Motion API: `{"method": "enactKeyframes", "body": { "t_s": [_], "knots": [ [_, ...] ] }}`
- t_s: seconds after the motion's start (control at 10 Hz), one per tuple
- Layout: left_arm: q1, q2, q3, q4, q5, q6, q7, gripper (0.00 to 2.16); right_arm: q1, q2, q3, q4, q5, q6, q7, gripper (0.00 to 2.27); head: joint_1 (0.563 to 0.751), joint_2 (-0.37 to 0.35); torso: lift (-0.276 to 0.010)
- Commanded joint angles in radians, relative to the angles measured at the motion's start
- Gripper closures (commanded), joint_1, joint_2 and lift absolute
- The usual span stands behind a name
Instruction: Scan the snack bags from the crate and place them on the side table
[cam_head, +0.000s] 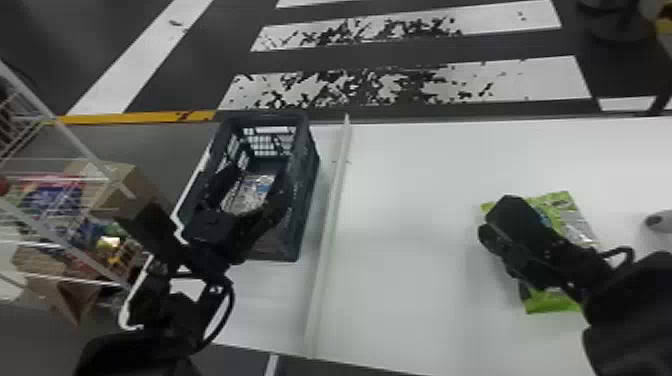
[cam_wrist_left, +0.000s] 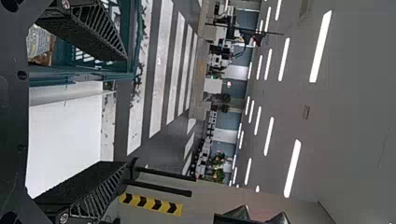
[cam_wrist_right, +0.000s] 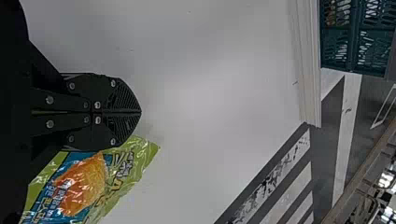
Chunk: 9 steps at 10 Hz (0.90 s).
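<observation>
Where the crate (cam_head: 303, 220) stands, left of centre: dark plastic, lattice-walled, a crinkled, shiny snack bag (cam_head: 250, 192) inside
Left gripper (cam_head: 259, 181): jaws wide, over the crate
Right gripper (cam_head: 492, 219): jaws closed together, partly covering the glossy green snack bag (cam_head: 552, 303), right of frame
Bench (cam_head: 410, 280): smooth, white; a straight raised strip (cam_head: 329, 225) between crate and green snack bag
Wire rack (cam_head: 93, 159): left edge

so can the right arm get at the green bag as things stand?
Probably yes. The right gripper is close to the green bag, which lies in the open on the table, with no crate wall between them. Its fingers are shut, though, so they'd likely have to open first.
</observation>
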Motion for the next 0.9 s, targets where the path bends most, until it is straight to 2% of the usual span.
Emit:
{"method": "enactKeyframes", "body": {
  "t_s": [0.0, 0.6, 0.7, 0.8],
  "knots": [
    [0.000, 0.000, -0.001, 0.000, 0.000, 0.000, -0.003, 0.08, 0.000, -0.002, -0.017, 0.003, -0.002, -0.004, 0.000, 2.22, 0.695, 0.224, -0.094],
    [0.002, 0.003, -0.004, -0.002, 0.000, 0.000, -0.005, 0.08, 0.008, -0.002, -0.048, -0.003, -0.015, -0.007, -0.015, 2.20, 0.695, 0.188, -0.094],
    [0.002, 0.003, -0.004, -0.003, 0.000, 0.000, -0.005, 0.08, 0.044, -0.002, -0.076, -0.075, -0.058, -0.016, -0.029, 2.03, 0.695, 0.187, -0.094],
    [0.002, 0.003, -0.004, -0.006, 0.000, 0.003, -0.005, 0.08, 0.075, -0.002, -0.128, -0.173, -0.140, -0.001, -0.031, 1.66, 0.695, 0.190, -0.094]
  ]
}}
